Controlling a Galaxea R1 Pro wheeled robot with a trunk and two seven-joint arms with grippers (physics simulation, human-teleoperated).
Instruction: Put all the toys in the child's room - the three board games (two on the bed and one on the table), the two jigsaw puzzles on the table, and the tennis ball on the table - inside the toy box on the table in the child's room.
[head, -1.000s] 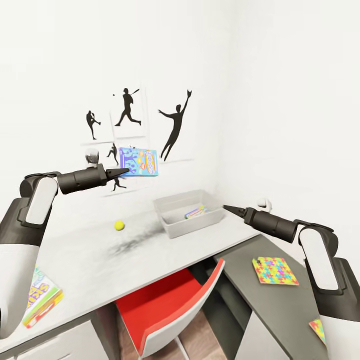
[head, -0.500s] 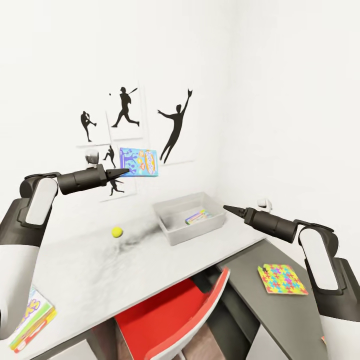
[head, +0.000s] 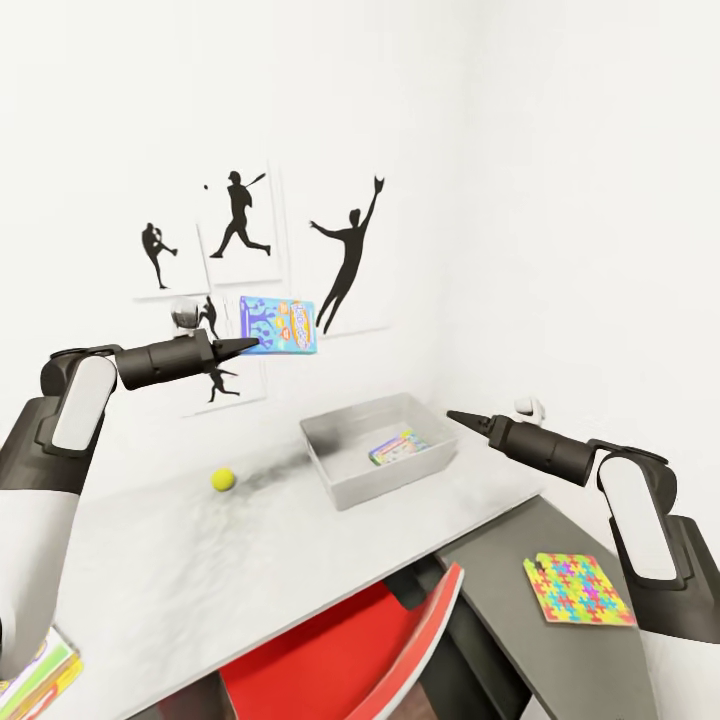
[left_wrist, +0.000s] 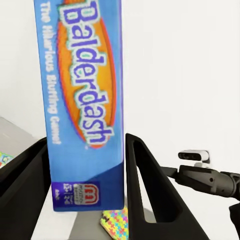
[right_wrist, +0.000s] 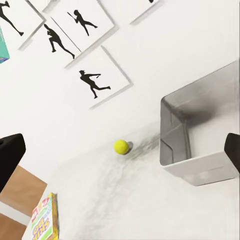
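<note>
Clamped on the blue board game (head: 278, 324), our left gripper (head: 252, 344) should carry it over the toy box (head: 340, 482) before we release

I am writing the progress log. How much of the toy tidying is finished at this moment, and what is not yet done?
Done: one colourful item already lies inside the toy box; which toy it is I cannot tell. In hand: the left gripper holds the blue Balderdash board game in the air, not yet over the box. Left: the tennis ball on the desk, a jigsaw puzzle on the lower dark section, and a board game at the desk edge.
</note>
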